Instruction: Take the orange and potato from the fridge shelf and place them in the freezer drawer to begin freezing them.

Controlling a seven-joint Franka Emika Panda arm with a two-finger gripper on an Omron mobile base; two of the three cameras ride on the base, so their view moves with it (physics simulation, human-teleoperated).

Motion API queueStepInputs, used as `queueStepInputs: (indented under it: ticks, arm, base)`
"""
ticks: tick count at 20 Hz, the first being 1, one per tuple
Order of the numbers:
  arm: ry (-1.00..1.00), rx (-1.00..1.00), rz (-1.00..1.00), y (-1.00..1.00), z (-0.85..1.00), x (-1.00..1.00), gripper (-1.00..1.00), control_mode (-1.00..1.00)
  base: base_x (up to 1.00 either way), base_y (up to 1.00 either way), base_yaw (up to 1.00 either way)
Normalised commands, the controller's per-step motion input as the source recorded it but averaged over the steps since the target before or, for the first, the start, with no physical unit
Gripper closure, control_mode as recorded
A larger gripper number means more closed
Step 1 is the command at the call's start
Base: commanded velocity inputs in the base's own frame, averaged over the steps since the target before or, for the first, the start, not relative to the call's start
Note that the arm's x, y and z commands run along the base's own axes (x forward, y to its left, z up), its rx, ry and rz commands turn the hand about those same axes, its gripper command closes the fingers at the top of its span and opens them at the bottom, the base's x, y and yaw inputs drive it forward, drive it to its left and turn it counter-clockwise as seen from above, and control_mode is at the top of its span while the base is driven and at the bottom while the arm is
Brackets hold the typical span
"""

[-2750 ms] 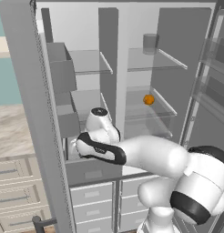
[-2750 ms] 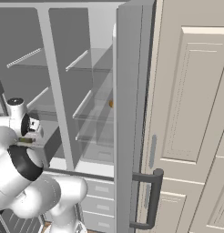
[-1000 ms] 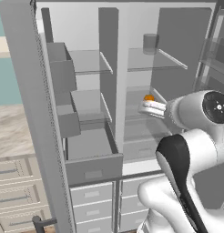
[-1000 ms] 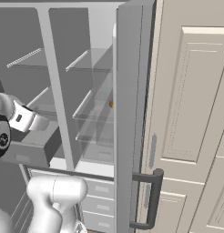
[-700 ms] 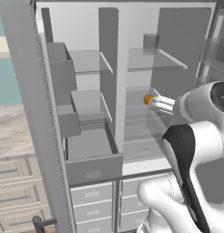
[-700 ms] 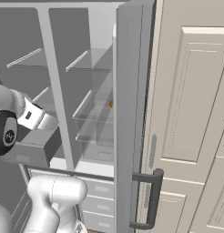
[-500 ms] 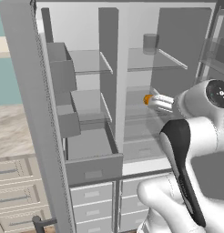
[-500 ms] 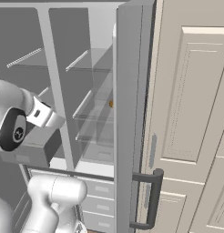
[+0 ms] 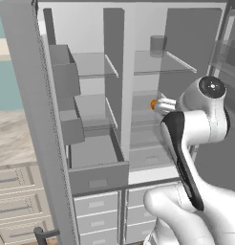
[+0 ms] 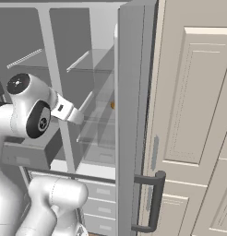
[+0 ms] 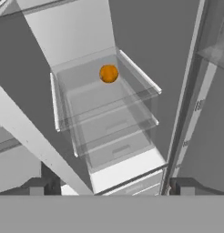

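- Jaws spread wide and empty in the hand view, one dark fingertip low at the left, the other low at the right, nothing between them.
- Gripper (image 11: 109, 187) aimed into the right half of the fridge, well short of the fruit.
- Orange (image 11: 109, 73) sitting on a clear glass shelf (image 11: 89, 95), toward its far edge, close to the back wall; more clear shelves stacked below it.
- Seen from the left base camera as a small orange spot (image 9: 153, 103) just left of the wrist, at mid height in the right compartment.
- Bright, smooth, evenly coloured ball; likely to roll at a nudge.
- Risk, as a judgement: a fingertip touching the ball off-centre could push it toward the back wall or sideways along the glass, out of the pinch.
- Risk: coming in low could knock the fingers on the shelf's front lip, since clear glass edges are hard to read.
- Risk: closing too early, before the ball sits between the pads, would pinch air or squirt it away.
- Potato not made out anywhere in these views.
- Freezer drawer (image 9: 98, 177) pulled out at lower left of the fridge, grey front panel facing out, interior looking bare.
- Grey translucent cup (image 9: 158, 46) on the top right shelf, well above the orange, not in the way.
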Motion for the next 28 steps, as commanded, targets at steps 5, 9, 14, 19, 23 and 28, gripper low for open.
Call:
queueStepInputs:
  ticks: [5, 9, 14, 19, 23, 28]
  arm:
    - [0.01, -0.02, 0.0, -0.55, -0.21, 0.42, -1.0, -1.0]
    - [0.02, -0.03, 0.0, -0.03, -0.1, 0.36, -1.0, -1.0]
    - [0.0, -0.08, 0.0, -0.02, -0.47, 0.54, -1.0, -1.0]
    - [0.0, -0.05, 0.0, -0.06, -0.26, 0.72, -1.0, -1.0]
    - [0.02, -0.02, 0.0, -0.14, -0.08, 0.83, -1.0, -1.0]
    - [0.02, -0.01, 0.0, -0.25, -0.27, 0.73, -1.0, -1.0]
  base:
    - [0.0, 0.0, 0.0]
    - [0.0, 0.0, 0.0]
    - [0.0, 0.0, 0.0]
    - [0.0, 0.0, 0.0]
    - [0.0, 0.0, 0.0]
    - [0.0, 0.0, 0.0]
